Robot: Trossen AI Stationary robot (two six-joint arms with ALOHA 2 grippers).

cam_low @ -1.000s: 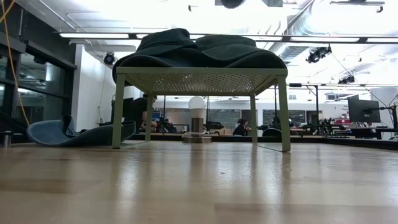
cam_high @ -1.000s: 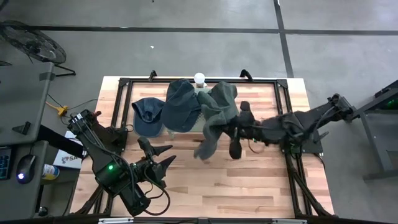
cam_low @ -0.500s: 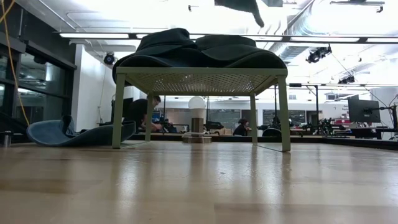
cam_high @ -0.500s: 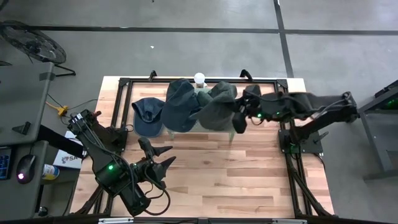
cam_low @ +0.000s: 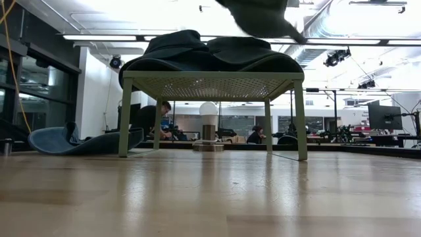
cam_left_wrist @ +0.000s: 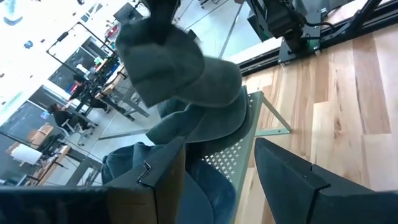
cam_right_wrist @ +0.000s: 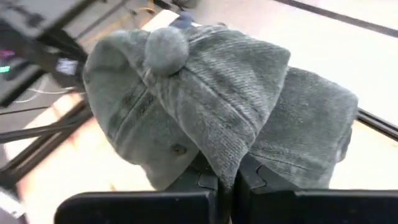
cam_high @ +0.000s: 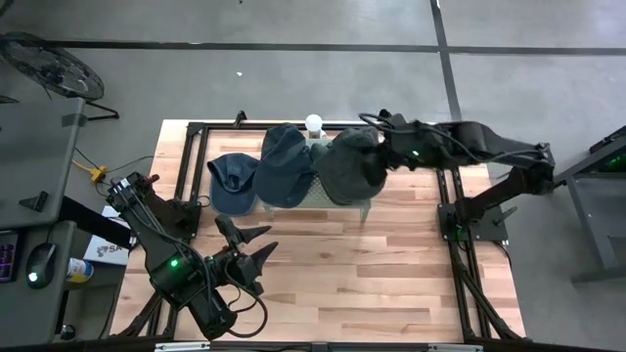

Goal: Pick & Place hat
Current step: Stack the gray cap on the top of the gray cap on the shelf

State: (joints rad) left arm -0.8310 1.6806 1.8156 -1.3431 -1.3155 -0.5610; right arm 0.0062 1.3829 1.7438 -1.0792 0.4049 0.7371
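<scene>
Wooden table [cam_high: 391,264] lies well below the right claw [cam_high: 383,156], the green rack [cam_low: 214,82] just beneath it. Clamped on a grey hat [cam_high: 350,168], it holds it above the hats already stacked there. Released off-centre, the hat could slide off. The right arm reaches in level; the left claw [cam_high: 246,246], parted, waits apart.

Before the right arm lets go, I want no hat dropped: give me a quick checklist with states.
1. Right gripper shut on the grey-green corduroy hat: ok.
2. Hat carried above the pale green perforated metal stand: ok.
3. Free spot on the stand: not ok, dark hats already cover its top.
4. Left gripper open, waiting over the wooden table away from the stand: ok.
5. Blue cap beside the stand, out of the way: ok.
</scene>
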